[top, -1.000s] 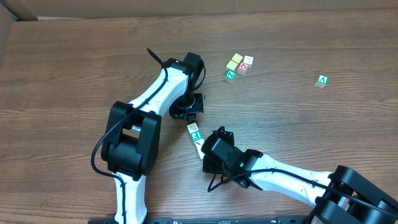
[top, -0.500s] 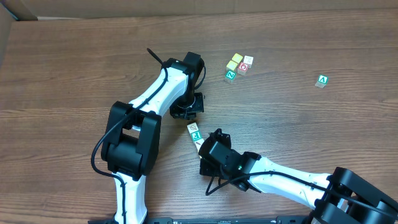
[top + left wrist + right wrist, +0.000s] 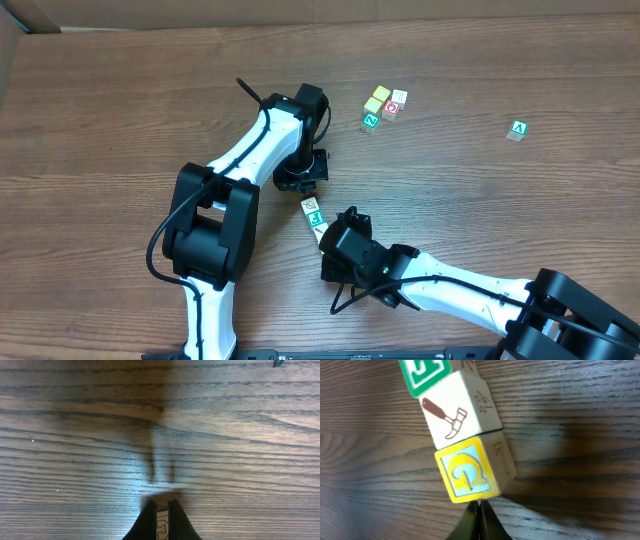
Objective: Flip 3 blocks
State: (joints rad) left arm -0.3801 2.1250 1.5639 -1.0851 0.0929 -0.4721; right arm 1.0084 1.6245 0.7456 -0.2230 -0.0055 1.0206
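Observation:
Four blocks lie in a short slanted row mid-table: a white one [image 3: 309, 205], a teal-green one [image 3: 315, 217], a pale one [image 3: 321, 230] and a yellow one. The right wrist view shows three of them close up: a green-faced block [image 3: 422, 372], a white block with a hammer picture [image 3: 447, 417] and a yellow-framed block with a yellow letter [image 3: 467, 472] on light blue. My right gripper [image 3: 479, 505] is shut, its tips against the yellow block's near edge [image 3: 323, 242]. Above the row, my left gripper [image 3: 300, 180] hangs shut over bare wood [image 3: 160, 504], holding no block.
A cluster of yellow, red and green cubes [image 3: 383, 105] sits at the back centre. A single green "A" cube [image 3: 517, 129] lies at the far right. A cardboard edge [image 3: 10, 40] shows at the upper left corner.
My right gripper shifted slightly left and toward the table's front, then held still. The block row and the left arm have not moved.

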